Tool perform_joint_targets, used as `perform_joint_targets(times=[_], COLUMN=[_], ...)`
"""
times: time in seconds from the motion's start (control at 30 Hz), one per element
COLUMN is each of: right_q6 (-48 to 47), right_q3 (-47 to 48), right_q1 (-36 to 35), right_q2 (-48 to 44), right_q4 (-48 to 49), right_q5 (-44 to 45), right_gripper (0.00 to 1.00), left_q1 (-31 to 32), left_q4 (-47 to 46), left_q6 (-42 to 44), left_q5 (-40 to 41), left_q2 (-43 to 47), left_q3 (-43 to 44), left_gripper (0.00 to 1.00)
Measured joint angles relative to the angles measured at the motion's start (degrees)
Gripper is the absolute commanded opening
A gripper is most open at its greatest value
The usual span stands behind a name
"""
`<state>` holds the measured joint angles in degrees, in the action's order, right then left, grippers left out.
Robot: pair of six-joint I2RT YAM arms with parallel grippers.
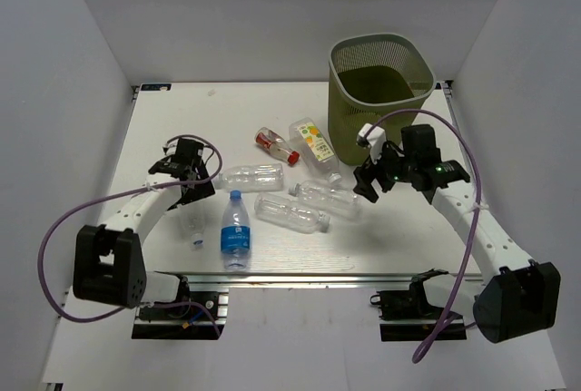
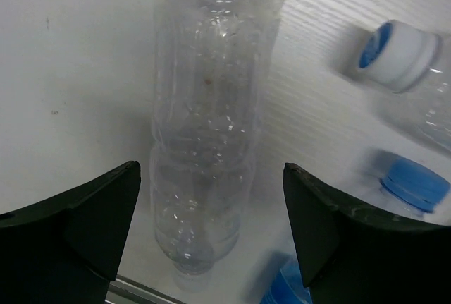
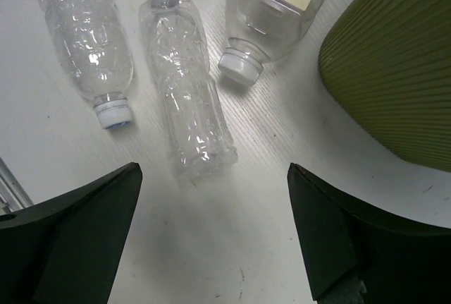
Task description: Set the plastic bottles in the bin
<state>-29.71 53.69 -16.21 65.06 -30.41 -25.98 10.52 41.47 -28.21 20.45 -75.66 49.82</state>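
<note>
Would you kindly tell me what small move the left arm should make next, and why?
Probably lower the left claw slightly and close it. In the wrist view its jaws stand open on either side of the unlabelled clear bottle, which lies lengthwise between them, centred and not yet gripped, so a grasp looks ready.

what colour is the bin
The bin is olive green, its wall perforated mesh; clearest in the top external view.
</note>
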Motion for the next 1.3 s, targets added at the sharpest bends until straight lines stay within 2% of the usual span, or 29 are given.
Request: perform_joint_targets(times=[0.17,0.27,0.3,0.33,0.4,0.43,0.53,0.73,0.83,0.93,1.07,1.17,1.2,1.3], right_q6=[-0.1,-2.5,-4.0,-5.9,-10.6,-13.3,-20.3,-26.1,-26.4,-26.1,-24.9,-24.7,-24.7,-24.8], right_q3=[1.7,1.7,1.7,1.7,1.7,1.7,1.7,3.2,3.2,2.8,1.6,-0.4,-1.2,-2.8], right_q1=[-2.9,-3.8,-3.8,-3.8,-3.8,-3.8,-4.0,-5.7,-6.8,-8.0,-9.0,-9.1,-9.1,-9.1], right_q2=[3.0,4.4,4.9,5.4,6.8,7.6,11.1,20.3,22.7,23.7,25.5,26.3,26.3,26.4], right_q4=[0.7,2.0,2.5,2.7,3.0,2.8,1.8,0.4,0.3,1.2,3.4,4.0,4.0,4.0], right_q5=[1.9,1.6,1.1,0.5,-1.2,-2.1,-4.4,-4.5,-3.8,-1.9,0.8,2.2,2.6,2.9], right_gripper=[0.9,0.9,0.9,0.9,0.9,0.9,0.9,0.9,0.9,0.9,0.84,0.71,0.59,0.35], left_q1=[-0.3,-0.2,-0.1,0.0,0.0,0.0,0.1,0.3,0.5,0.8,1.7,3.2,4.0,6.9], left_q4=[-1.5,-2.3,-2.7,-3.2,-4.3,-4.7,-5.6,-2.9,-2.6,-5.7,-14.2,-23.4,-26.9,-36.8], left_q6=[-3.0,-3.9,-4.1,-4.3,-4.6,-4.3,-3.7,-0.5,2.5,5.1,6.4,5.5,4.7,1.7], left_q5=[1.2,1.2,1.1,1.1,1.2,1.2,0.7,-4.6,-8.7,-14.1,-23.4,-31.3,-34.1,-39.7], left_q2=[-6.8,-11.1,-12.3,-12.9,-13.0,-12.9,-12.0,-5.6,-1.6,-2.1,-5.9,-12.9,-16.1,-26.6], left_q3=[-1.4,-1.6,-1.6,-1.3,-1.2,-1.2,-1.5,1.2,11.7,26.6,41.9,51.0,54.4,62.7], left_gripper=[0.91,0.83,0.78,0.66,0.52,0.41,0.27,0.25,0.25,0.25,0.25,0.25,0.25,0.26])
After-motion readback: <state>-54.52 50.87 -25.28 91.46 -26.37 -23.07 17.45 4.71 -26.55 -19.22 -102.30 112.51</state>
